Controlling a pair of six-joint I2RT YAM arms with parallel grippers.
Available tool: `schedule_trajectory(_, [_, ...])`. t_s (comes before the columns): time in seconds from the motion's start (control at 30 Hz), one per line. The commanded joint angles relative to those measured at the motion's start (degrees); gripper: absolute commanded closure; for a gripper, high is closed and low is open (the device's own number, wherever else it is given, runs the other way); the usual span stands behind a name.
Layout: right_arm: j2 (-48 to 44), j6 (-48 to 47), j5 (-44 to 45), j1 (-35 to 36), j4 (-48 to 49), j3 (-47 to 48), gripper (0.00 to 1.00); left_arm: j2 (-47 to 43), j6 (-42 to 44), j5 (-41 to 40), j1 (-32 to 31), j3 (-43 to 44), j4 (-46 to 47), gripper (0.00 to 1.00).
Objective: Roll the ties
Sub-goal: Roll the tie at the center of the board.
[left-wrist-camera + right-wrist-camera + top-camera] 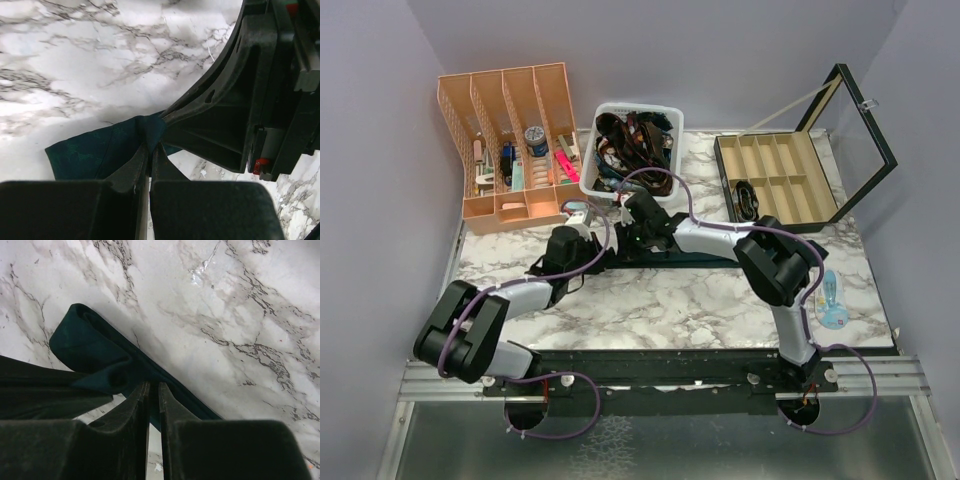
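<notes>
A dark teal-navy tie [670, 260] lies across the middle of the marble table [720, 300], under both arms. My left gripper [150, 146] is shut on a bunched part of the tie [90, 152], whose wider end spreads out to the left on the table. My right gripper [154, 386] is shut on the tie [85, 340] just beside a folded loop, and a narrow strip runs off to the lower right. In the top view the left gripper [590, 252] and right gripper [638, 240] almost touch. The right gripper's body [240, 115] fills the right of the left wrist view.
A white basket [602, 110] with several more ties stands at the back centre. An orange organizer [510, 145] is at the back left. An open compartment box [780, 180] is at the back right. A small blue object [832, 295] lies near the right edge.
</notes>
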Motion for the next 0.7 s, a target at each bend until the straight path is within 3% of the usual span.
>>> schedule_trajectory(0.0, [-4.2,2.0,4.7,0.1,0.3,-1.9,0.81,3.2,-0.8,-1.8,-2.6,1.8,3.4,1.0])
schedule_trajectory(0.2, [-10.7,5.8,17.8,0.1,-1.3,-6.4,0.77,5.7,-1.4,-3.0,-4.2,2.5,4.4,0.96])
schedule_trajectory(0.67, [-15.7,5.1,16.1,0.1,3.2,-12.4,0.74,3.6,-6.7,-9.5,-5.3,1.5,7.1,0.95])
